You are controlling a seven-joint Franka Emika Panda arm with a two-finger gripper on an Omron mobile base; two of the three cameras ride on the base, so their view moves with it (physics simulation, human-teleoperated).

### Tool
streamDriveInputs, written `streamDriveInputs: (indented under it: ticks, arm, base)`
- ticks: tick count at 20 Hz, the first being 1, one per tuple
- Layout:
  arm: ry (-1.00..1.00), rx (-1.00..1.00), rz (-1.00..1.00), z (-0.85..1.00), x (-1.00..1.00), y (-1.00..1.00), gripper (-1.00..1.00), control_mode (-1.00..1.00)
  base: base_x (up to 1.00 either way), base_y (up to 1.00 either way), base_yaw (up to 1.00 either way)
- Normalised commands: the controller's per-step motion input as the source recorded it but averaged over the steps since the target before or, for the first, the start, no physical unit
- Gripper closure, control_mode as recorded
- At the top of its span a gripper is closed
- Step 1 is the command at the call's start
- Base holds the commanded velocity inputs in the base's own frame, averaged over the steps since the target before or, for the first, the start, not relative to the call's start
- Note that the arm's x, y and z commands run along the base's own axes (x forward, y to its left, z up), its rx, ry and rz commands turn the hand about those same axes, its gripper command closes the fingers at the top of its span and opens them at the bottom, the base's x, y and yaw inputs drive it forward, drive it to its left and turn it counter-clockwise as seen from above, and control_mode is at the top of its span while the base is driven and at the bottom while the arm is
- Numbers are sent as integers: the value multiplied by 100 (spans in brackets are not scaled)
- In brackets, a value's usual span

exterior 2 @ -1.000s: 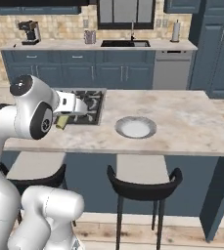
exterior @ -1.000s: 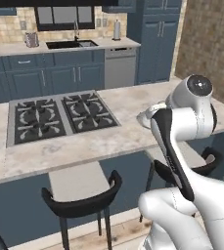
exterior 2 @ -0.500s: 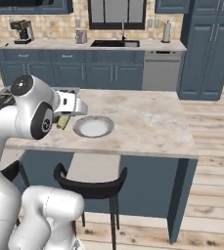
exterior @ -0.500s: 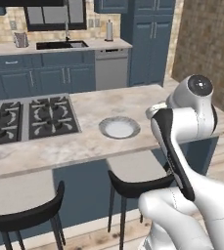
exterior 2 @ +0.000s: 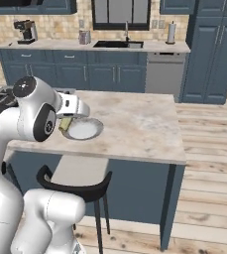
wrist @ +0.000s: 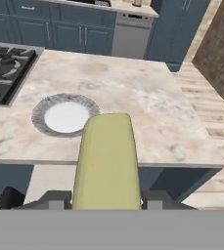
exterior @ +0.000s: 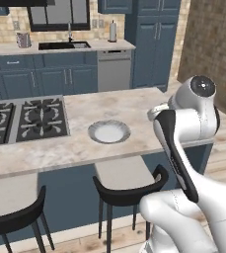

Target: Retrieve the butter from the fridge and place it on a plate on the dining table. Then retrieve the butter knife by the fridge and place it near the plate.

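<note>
The dining table has a beige marbled top. On it, ahead of the gripper and slightly left, lies the empty plate; farther left the black cooktop is set in.

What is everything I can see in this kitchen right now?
Butter: one, pale yellow-olive bar, held in the gripper.
Plate: one, pale grey-white, bare, on the dining table beside the cooktop.
Dining table: one, beige marbled top, blue base.
Cooktop: one, black, inset in the table.
Stools: two, black frames, tucked under the table.
Sink: one, dark, in the wall counter.
Coffee maker: one, dark, on the wall counter.
Gripper: one, dark tips, shut on the butter.
</note>
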Motion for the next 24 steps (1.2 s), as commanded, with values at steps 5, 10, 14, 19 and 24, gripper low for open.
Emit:
streamDriveInputs:
  ticks: [5,10,14,19,24]
  arm:
    - [15,2,15,-23,51,10,100,-100]
    - [26,0,21,-39,93,6,100,-100]
    - [21,0,16,-44,100,16,100,-100]
    - [13,0,9,-43,91,54,100,-100]
    - [4,-1,6,-46,83,40,100,-100]
  base:
    - [0,0,0]
    - [0,0,0]
    - [0,0,0]
    - [0,0,0]
    - [0,0,0]
